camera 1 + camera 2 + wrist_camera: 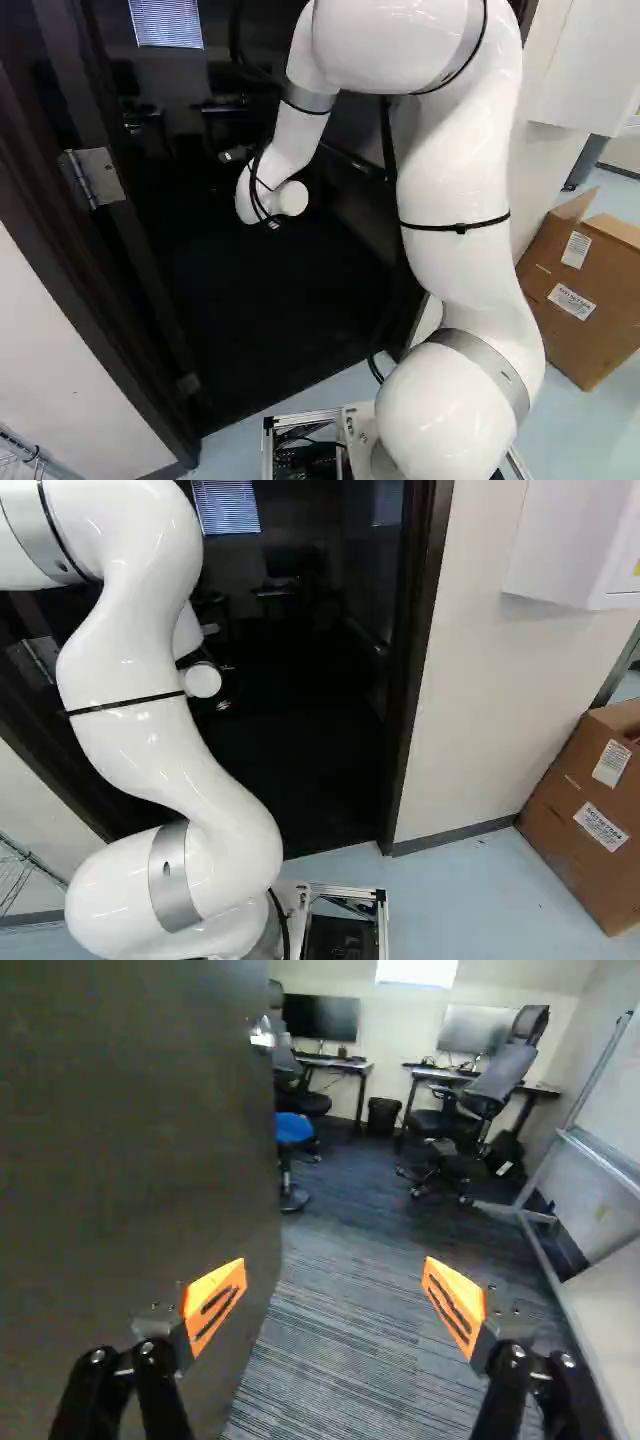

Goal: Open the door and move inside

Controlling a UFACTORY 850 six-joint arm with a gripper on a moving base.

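Against the dark doorway in both base views I cannot make out the gripper's fingers; the arm's white wrist reaches into the opening. In the wrist view the gripper stands open, with nothing between its orange pads. The dark door stands swung open beside one finger; whether they touch I cannot tell. A shiny handle shows near the door's far edge. Past the door, the room's carpet lies ahead. A metal hinge and the dark door frame border the opening.
Inside are office chairs, desks with monitors, a black bin and a metal-framed whiteboard along the side opposite the door. Outside, a cardboard box stands by the wall, below a white cabinet.
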